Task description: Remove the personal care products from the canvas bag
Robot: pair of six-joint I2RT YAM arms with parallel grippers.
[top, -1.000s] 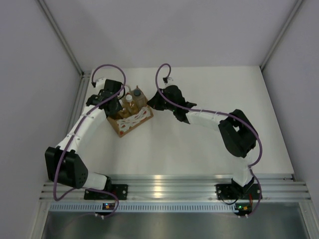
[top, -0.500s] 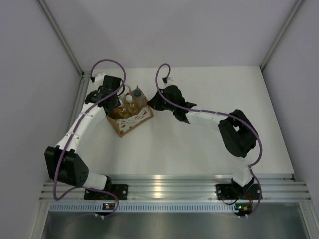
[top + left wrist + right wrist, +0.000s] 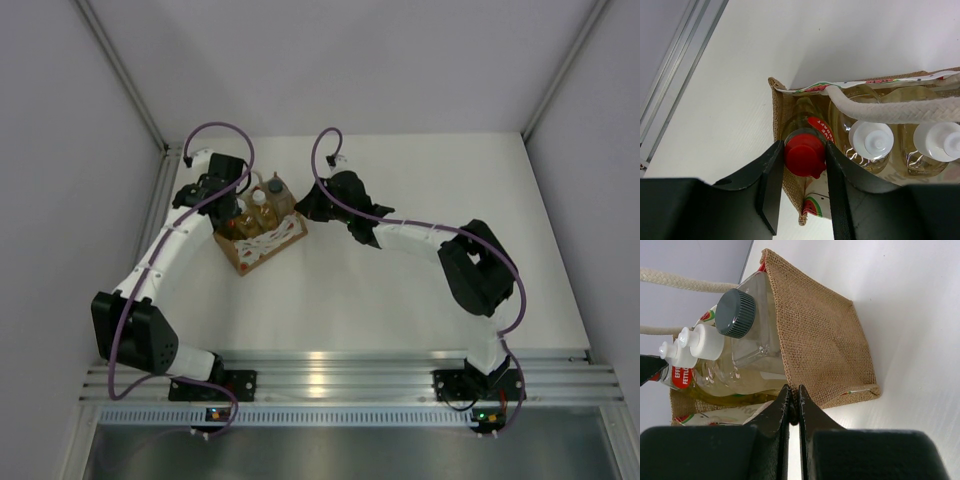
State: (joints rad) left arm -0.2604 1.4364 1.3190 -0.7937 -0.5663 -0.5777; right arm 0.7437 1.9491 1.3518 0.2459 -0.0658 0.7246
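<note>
The tan canvas bag (image 3: 268,245) stands upright at the far left of the table, with several bottles inside. My left gripper (image 3: 802,165) is shut on the red cap (image 3: 804,154) of the yellow bottle (image 3: 812,125), which is at the bag's corner. Two amber bottles with white caps (image 3: 871,140) (image 3: 944,141) stand beside it under a white rope handle (image 3: 900,110). My right gripper (image 3: 794,400) is shut on the bag's burlap rim (image 3: 825,350). The clear bottle with the dark grey cap (image 3: 736,312) stands just inside that wall.
The left wall and its metal rail (image 3: 675,75) run close beside the bag. The back wall stands behind it. The white tabletop (image 3: 420,300) stretches to the right and to the front of the bag.
My left wrist has shifted a little toward the far left, and more of the bottles now shows in the top view. The right arm and the bag have not moved.
</note>
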